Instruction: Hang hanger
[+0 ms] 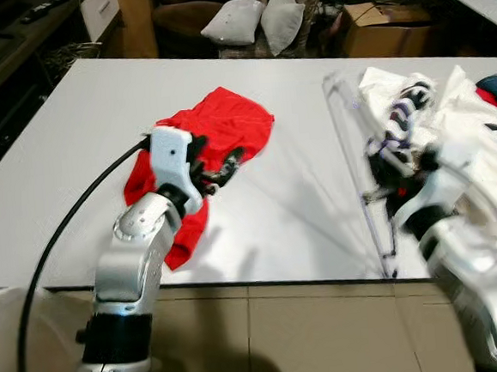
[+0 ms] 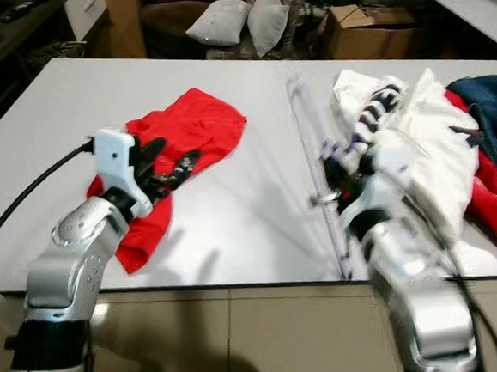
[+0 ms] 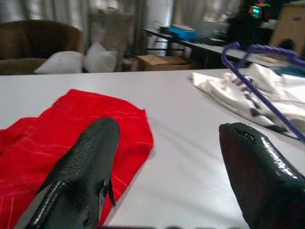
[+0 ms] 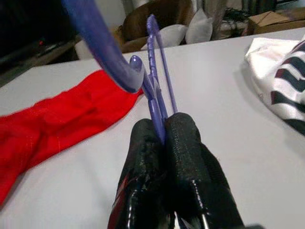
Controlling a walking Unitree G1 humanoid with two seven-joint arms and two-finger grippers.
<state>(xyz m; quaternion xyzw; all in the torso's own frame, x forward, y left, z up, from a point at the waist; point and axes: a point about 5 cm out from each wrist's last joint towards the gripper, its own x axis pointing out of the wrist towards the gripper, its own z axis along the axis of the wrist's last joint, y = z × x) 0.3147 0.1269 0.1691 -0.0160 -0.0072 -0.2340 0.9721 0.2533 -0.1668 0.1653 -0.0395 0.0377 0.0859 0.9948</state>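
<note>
The purple hanger [image 4: 155, 81] is pinched between the fingers of my right gripper [image 4: 164, 131], which are pressed together on its thin bars just below the hook; the hook curls up close in front of my wrist camera. In the head views that gripper [image 2: 344, 171] sits over the right half of the white table [image 1: 301, 199], blurred, with the hanger's purple showing beside the white striped garment [image 1: 432, 115] that lies just behind it. The hanger's long thin bar shows next to my right arm, running toward the near edge. Further right, blue and red clothes [image 2: 496, 158] are heaped against the white one. My left gripper [image 1: 217, 169] rests over the red cloth [image 1: 218, 128] on the left half of the table, its fingers [image 3: 81, 176] spread apart and holding nothing. Beyond the table stand cushions [image 1: 257, 17] and a cardboard box [image 1: 386, 24].
</note>
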